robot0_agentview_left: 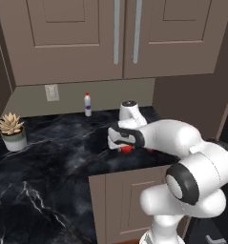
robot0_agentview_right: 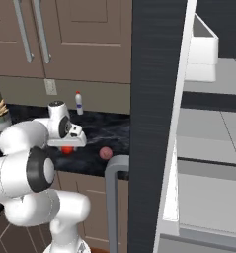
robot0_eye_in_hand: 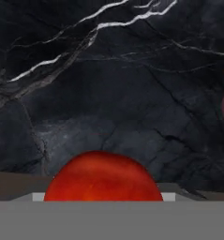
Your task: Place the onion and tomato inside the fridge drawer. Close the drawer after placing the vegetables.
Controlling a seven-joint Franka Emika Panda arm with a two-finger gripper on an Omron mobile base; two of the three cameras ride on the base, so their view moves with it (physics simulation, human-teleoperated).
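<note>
Nearest the hand camera sits the tomato, centred at the bottom of the hand view, between the gripper's fingers above the black marble counter. The jaws stand apart; the fingertips are visible on either side of the tomato. Being round, the tomato presents no long axis. Judgement: the fingers already bracket it. Further off to one side lies the onion, well apart. Beyond, the fridge drawer stands pulled out.

Black marble counter, plant pot, bottle, onion
</note>
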